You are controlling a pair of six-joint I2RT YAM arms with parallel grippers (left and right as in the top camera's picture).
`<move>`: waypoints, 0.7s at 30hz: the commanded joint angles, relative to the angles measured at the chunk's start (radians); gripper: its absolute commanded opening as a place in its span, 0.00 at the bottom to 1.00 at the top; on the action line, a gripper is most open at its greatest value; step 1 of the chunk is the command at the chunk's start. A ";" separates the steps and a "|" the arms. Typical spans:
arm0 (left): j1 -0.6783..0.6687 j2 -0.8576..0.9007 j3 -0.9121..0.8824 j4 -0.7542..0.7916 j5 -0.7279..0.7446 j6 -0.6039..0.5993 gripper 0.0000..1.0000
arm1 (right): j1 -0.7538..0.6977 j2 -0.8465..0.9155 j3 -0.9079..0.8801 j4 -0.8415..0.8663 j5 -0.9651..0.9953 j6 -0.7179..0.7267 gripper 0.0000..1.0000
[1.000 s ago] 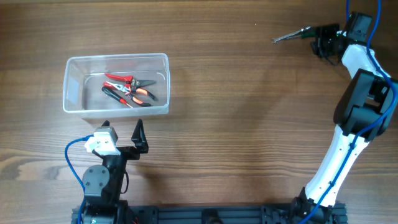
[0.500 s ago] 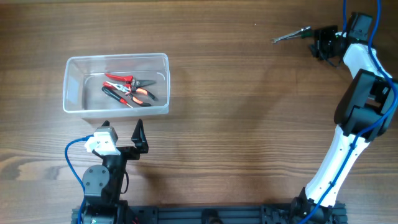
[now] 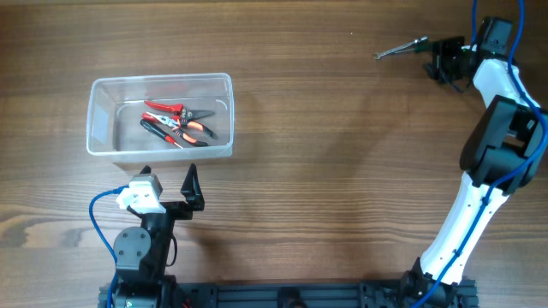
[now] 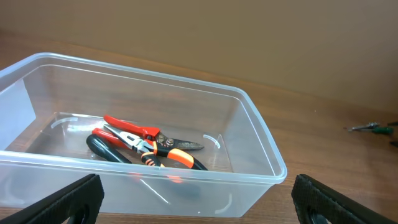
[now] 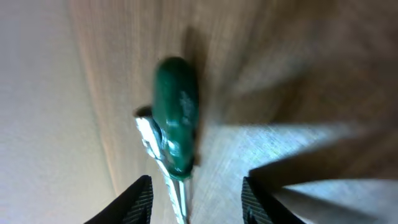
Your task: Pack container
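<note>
The clear plastic container [image 3: 219, 81] sits at the left of the table and holds red-handled pliers [image 3: 175, 110] and orange-and-black pliers [image 3: 177, 130]. It fills the left wrist view [image 4: 261, 140], pliers [image 4: 149, 146] inside. My left gripper [image 3: 167, 184] is open and empty, just in front of the container's near wall [image 4: 198, 205]. A green-handled screwdriver with a thin metal tool beside it lies at the far right. My right gripper [image 3: 439, 58] is open, its fingers [image 5: 196, 202] on either side of the green handle [image 5: 176, 115], not closed on it.
The white and black right arm [image 3: 488, 154] reaches along the right edge to the far corner. The left arm's base [image 3: 141, 248] stands at the near edge. The green-handled tool also shows far off in the left wrist view [image 4: 372, 127].
The right gripper shifted very slightly at the green-handled tool. The left arm, the container and the pliers have not moved.
</note>
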 commanded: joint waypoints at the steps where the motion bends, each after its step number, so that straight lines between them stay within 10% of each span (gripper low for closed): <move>1: 0.006 -0.001 -0.004 -0.001 -0.003 -0.009 1.00 | -0.006 0.018 -0.008 0.139 -0.101 0.002 0.46; 13: 0.006 -0.001 -0.004 -0.001 -0.003 -0.009 1.00 | -0.003 -0.096 -0.008 0.295 -0.429 -0.584 0.40; 21: 0.006 -0.001 -0.004 0.000 -0.003 -0.009 1.00 | 0.024 -0.123 -0.002 -0.099 -0.164 -1.217 0.36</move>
